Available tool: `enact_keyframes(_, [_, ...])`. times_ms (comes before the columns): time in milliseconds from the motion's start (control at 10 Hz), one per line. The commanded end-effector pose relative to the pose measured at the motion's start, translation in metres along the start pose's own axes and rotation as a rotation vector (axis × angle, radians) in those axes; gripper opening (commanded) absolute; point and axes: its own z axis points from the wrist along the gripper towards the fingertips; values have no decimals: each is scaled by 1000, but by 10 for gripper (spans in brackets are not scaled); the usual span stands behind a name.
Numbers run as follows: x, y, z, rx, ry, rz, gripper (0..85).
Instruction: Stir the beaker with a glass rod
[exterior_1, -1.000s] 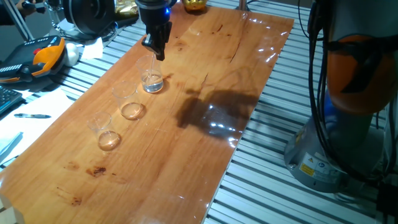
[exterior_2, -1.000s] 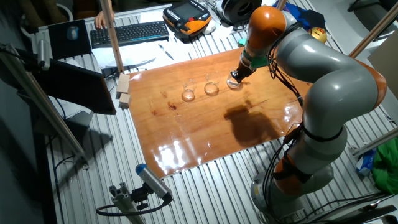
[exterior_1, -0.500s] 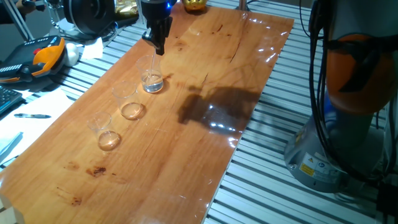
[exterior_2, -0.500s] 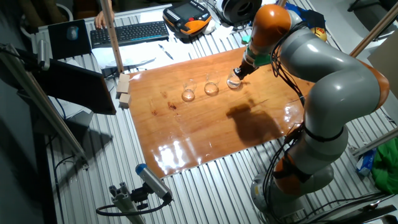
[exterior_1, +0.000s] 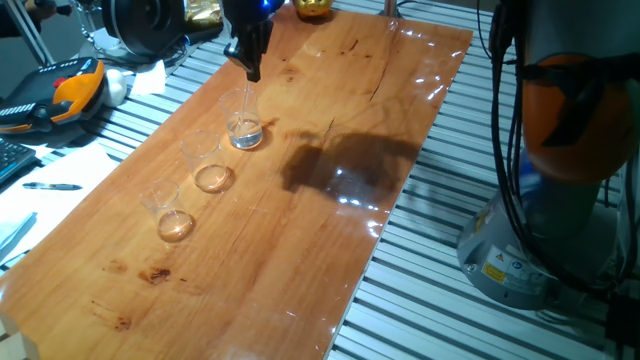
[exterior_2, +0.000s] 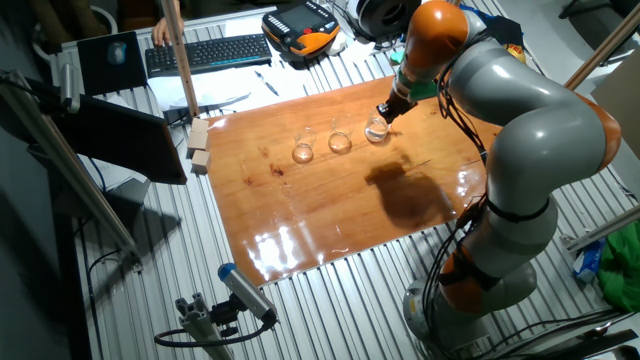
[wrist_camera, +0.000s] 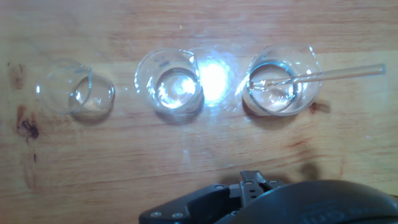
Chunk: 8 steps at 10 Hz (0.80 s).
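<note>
my fingers hang above the far end of the table, just over the beaker, which is the end one of a row of three. in the one fixed view the tips look drawn close together, but i cannot tell whether they pinch anything; the glass is too thin to read there, and in the hand view my own tips do not show.

the hand view tells the relation that counts. the beaker sits at the right of the row, and the glass rod leans in it, one end down on the pale bottom, the shaft crossing the rim and sticking out to the right. its long axis lies close to level across that view, tilted, not upright. so the free end is off to the beaker's side, away from the two neighbour beakers.

in the other fixed view the fingers stand right by the beaker, on the side away from its neighbours.

my judgement: if the rod is loose, the next move needs me to come at its outer end, jaws set across the shaft. if i do hold it, small circles inside the wall are what stirring calls for, kept clear of the rim so the light beaker does not tip.
</note>
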Motion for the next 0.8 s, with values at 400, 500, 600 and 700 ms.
enact_keyframes(400, [-11, -4, -10, 14, 3, 15, 0])
enact_keyframes(500, [-12, -2, -10, 15, -1, 23, 0])
enact_keyframes(600, [-13, -4, -8, 15, 3, 27, 0])
enact_keyframes(700, [-13, -6, -7, 3, 5, 25, 0])
